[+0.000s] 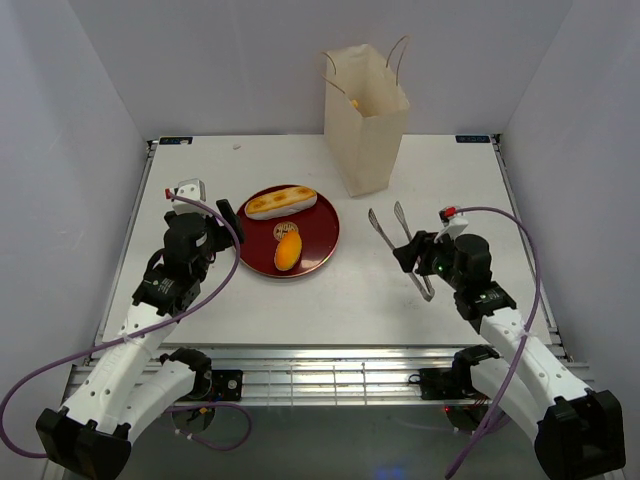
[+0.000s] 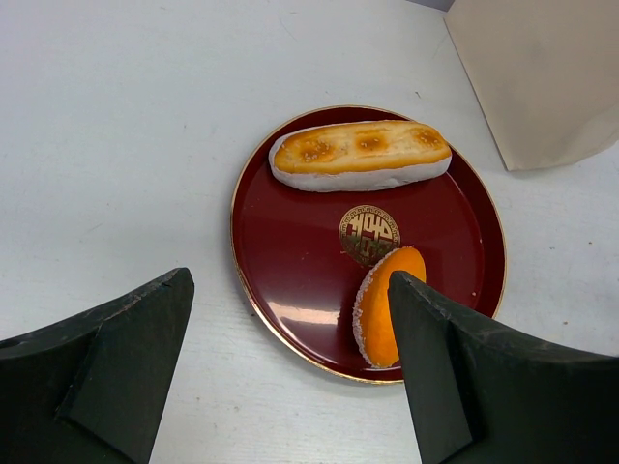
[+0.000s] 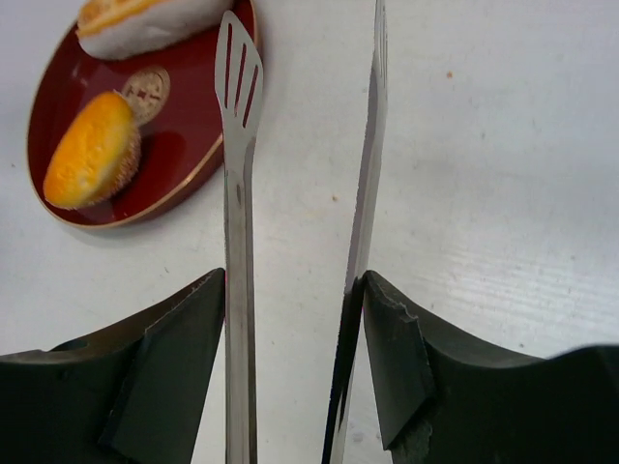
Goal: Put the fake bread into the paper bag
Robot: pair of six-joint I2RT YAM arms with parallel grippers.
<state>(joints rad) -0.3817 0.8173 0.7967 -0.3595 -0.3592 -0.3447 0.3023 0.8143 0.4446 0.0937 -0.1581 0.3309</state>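
Two pieces of fake bread lie on a dark red plate point(image 1: 322, 238): a long roll point(image 1: 281, 201) at its far side and a small orange oval point(image 1: 288, 250) at its near side. Both also show in the left wrist view, the roll point(image 2: 360, 155) and the oval point(image 2: 387, 304). The paper bag point(image 1: 365, 120) stands upright behind the plate, with a bit of orange visible inside its mouth. My left gripper point(image 1: 222, 228) is open and empty at the plate's left edge point(image 2: 290, 290). My right gripper point(image 1: 412, 252) holds metal tongs point(image 3: 239, 193), whose arms stand apart point(image 3: 295, 280).
The tongs' tips point(image 1: 385, 218) point toward the gap between plate and bag. White walls close in the table on the left, right and back. The bag's lower corner shows in the left wrist view point(image 2: 532, 77).
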